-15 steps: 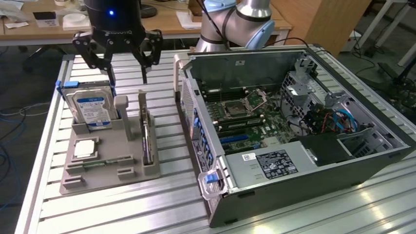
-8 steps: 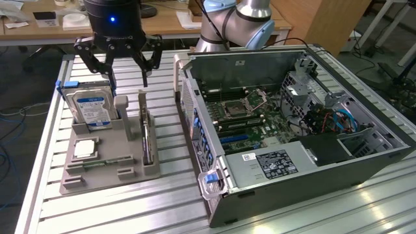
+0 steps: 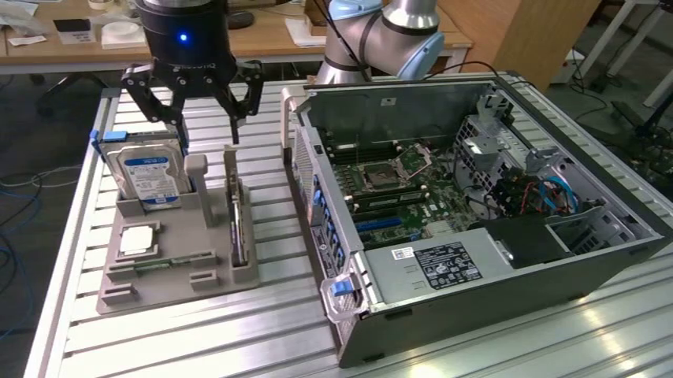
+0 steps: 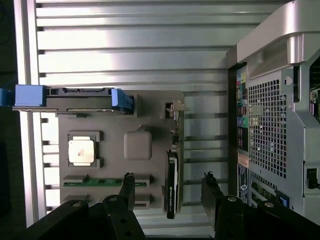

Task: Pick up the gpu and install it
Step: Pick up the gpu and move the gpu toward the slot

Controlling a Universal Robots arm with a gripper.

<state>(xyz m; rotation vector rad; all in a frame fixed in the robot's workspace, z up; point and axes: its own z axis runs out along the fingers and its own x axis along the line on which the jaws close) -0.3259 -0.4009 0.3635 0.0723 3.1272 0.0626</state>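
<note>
Fingers: two, apart | gpu: one, below | hard drive: one

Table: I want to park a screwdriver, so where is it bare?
Bare slats on the table lie in the exterior view's foreground, bordered by the grey holder and the computer case. The strip between those two is narrow. The holder is crowded: hard drive, gpu, with the open pincer above.

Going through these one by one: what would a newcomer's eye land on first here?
The opened computer case with its bare motherboard sits on the exterior view's right. On that view's left, the open gripper hangs over a grey tray holding the gpu edge-on and a blue-labelled hard drive.
</note>
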